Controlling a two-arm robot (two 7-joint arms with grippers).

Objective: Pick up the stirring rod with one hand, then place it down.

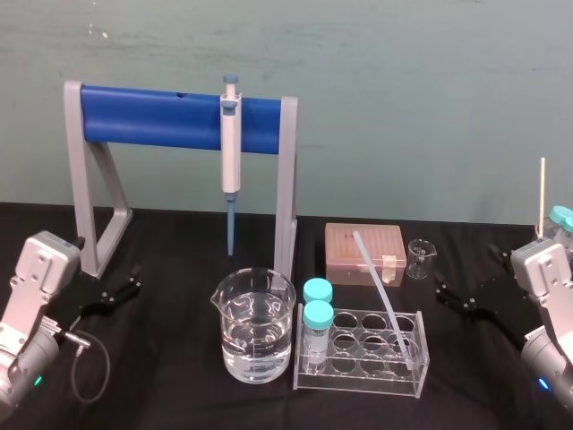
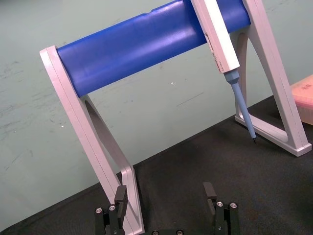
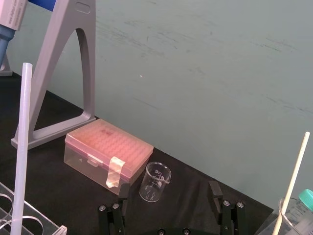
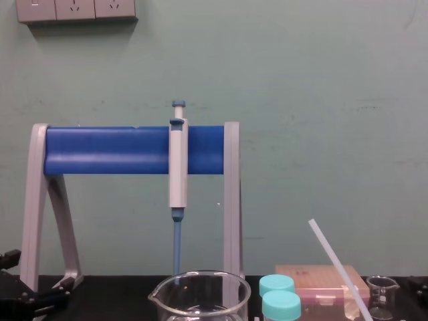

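Observation:
The stirring rod (image 1: 385, 300), a translucent white stick, leans at a slant in the clear tube rack (image 1: 333, 374), its top tilted toward the back left. It also shows in the right wrist view (image 3: 20, 152) and the chest view (image 4: 336, 262). My right gripper (image 1: 464, 298) hovers low over the black table to the right of the rack, open, with nothing between its fingers (image 3: 123, 192); it is apart from the rod. My left gripper (image 1: 121, 291) rests open at the far left beside the stand's foot, its fingers (image 2: 209, 192) bare.
A blue-bar pipette stand (image 1: 161, 116) holds a pipette (image 1: 231, 152) at the back. A water-filled beaker (image 1: 254, 327) and two teal-capped tubes (image 1: 317, 321) stand left of the rod. A pink tip box (image 1: 364, 253) and small beaker (image 1: 418, 258) lie behind. A thin cream stick (image 1: 542, 193) rises far right.

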